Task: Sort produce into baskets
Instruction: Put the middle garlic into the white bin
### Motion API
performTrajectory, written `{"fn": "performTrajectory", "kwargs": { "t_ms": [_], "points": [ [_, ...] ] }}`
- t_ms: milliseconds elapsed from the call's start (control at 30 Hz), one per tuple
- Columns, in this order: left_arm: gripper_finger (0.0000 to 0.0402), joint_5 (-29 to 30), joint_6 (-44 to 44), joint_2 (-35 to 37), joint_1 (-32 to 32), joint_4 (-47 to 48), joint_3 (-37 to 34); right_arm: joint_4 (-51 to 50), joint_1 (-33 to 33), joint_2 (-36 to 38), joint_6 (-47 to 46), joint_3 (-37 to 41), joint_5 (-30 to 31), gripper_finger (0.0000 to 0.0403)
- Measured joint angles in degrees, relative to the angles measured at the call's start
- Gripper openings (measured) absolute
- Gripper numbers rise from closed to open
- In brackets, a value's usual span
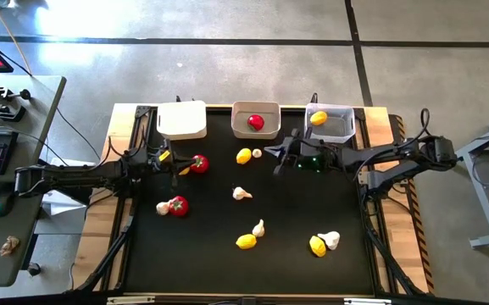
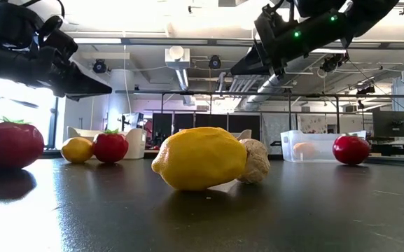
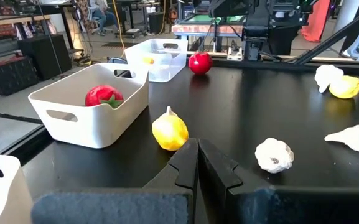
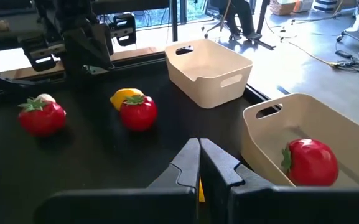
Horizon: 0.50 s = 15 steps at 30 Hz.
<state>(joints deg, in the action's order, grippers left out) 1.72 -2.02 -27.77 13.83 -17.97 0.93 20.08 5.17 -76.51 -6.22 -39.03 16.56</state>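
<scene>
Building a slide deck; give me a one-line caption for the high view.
Both shut grippers, left gripper and right gripper, hover over scattered produce; middle basket holds a tomato.

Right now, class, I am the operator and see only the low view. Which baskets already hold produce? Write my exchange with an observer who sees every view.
Observer: The middle greyish-white basket holds one tomato.
Operator: And the opaque white basket?
Observer: The white basket has nothing in it.
Operator: Is either gripper carrying anything?
Observer: No. The left gripper and the right gripper are both shut on nothing.
</scene>
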Motion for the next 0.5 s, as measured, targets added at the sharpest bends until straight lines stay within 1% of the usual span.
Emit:
{"fn": "performTrajectory", "kwargs": {
  "t_ms": [167, 267, 500],
  "points": [
    [0.0000, 0.0, 0.3, 0.0, 0.0, -0.5, 0.0, 0.2, -0.2, 0.0, -1.7, 0.0, 0.0, 0.0000],
    [0.0000, -0.2, 0.3, 0.0, 0.0, -1.0, 0.0, 0.2, -0.4, 0.0, 0.0, 0.0, 0.1, 0.0000],
    [0.0000, -4.0, -0.2, 0.0, 0.0, -1.7, 0.0, 3.0, -0.3, 0.0, 3.7, 0.0, 0.1, 0.0000]
  ]
}}
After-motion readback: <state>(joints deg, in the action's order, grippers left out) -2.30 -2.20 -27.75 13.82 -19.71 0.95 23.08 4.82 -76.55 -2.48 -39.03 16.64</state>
